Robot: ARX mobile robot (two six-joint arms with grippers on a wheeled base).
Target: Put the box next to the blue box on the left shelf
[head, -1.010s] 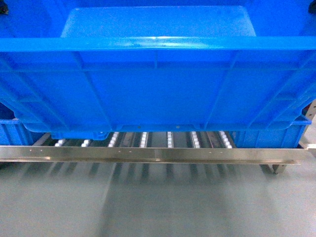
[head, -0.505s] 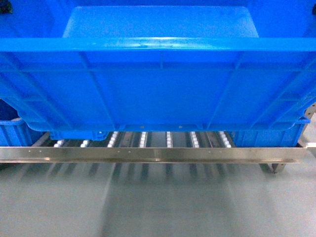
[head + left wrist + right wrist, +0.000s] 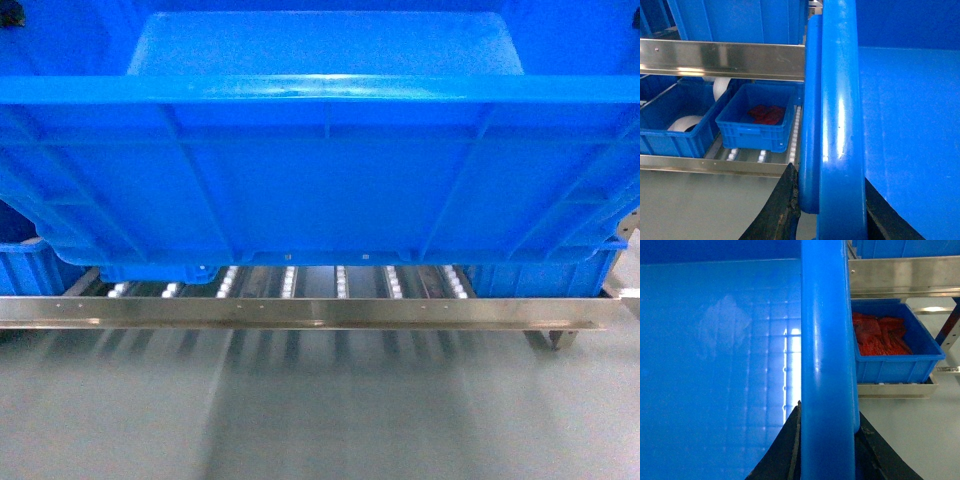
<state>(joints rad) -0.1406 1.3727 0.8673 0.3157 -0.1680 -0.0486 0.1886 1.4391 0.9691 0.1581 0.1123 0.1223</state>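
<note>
- Starting at the left of the left wrist view, a steel rail runs across the upper left, and below it sit two smaller blue bins on the left shelf point(image 3: 760, 156), a lane of white rollers. One bin holds white rolls; the small blue bin point(image 3: 757, 125) to their right holds something red.
- Right of centre in that view, the thick rolled rim of the box point(image 3: 840, 120) runs top to bottom. The left gripper point(image 3: 832, 210) sits at the bottom edge with one dark finger on each side of the rim, clamped on it.
- Across the head view, the box point(image 3: 320, 180) fills the upper half of the frame, its ribbed long wall facing the camera. Its long axis runs left to right, the open top faces up, and it looks level. It hangs just above and in front of the roller lanes point(image 3: 340, 282), carried rather than resting, as far as I can judge.
- In the right wrist view the opposite rim runs top to bottom at centre, and the right gripper point(image 3: 827, 450) pinches it from both sides at the bottom edge. To the right, another blue bin point(image 3: 895, 347) holds red items under a steel rail.
- To do the step well, both arms should likely move back from the shelf together, keeping the box level so its base clears the rollers and the neighbouring bin, with neither grip letting go.
</note>
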